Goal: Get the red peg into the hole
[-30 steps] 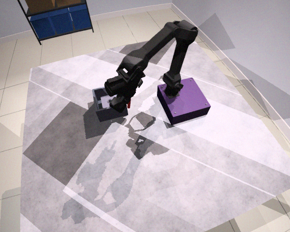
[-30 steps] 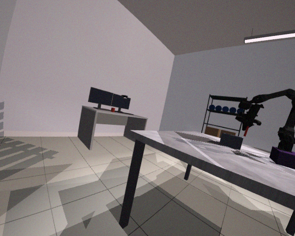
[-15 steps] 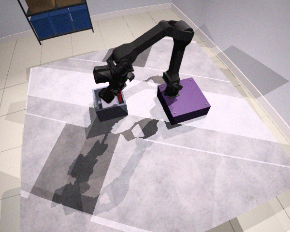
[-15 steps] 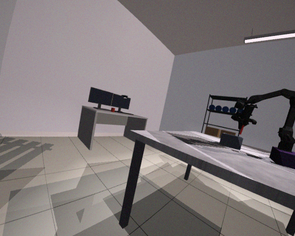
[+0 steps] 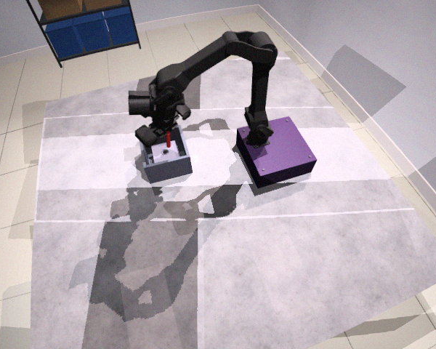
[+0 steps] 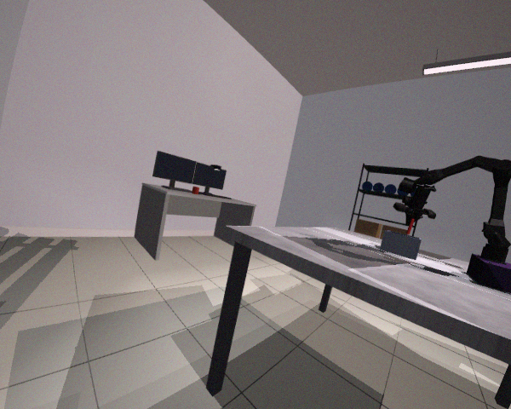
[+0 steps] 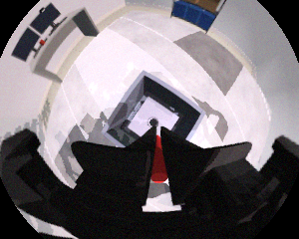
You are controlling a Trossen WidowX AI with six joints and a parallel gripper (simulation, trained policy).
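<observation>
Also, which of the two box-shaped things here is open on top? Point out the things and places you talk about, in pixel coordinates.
The grey open-topped box (image 5: 170, 170) (image 6: 400, 245) (image 7: 175, 94), with a white holed plate (image 5: 158, 150) (image 7: 153, 110) inside; the purple block (image 5: 285, 150) (image 6: 502, 275) is closed.

Red peg (image 5: 168, 139) (image 6: 410, 227) (image 7: 159, 161) in the hand, near-upright, above the open gray box (image 5: 169, 170) (image 6: 400, 244) (image 7: 173, 90).

We are seeing two dark monitors (image 6: 174, 166) (image 7: 45, 18) standing on a grey desk (image 6: 150, 220) (image 7: 87, 21) at the far left in the exterior view, a red cup (image 6: 195, 190) (image 7: 42, 42) sitting between them. Right of the desk, a black shelf rack (image 6: 359, 189) (image 5: 49, 45) is holding blue balls (image 6: 378, 187) above brown boxes (image 6: 367, 227) (image 5: 62, 8). A long lamp (image 6: 475, 64) is glowing overhead.
</observation>
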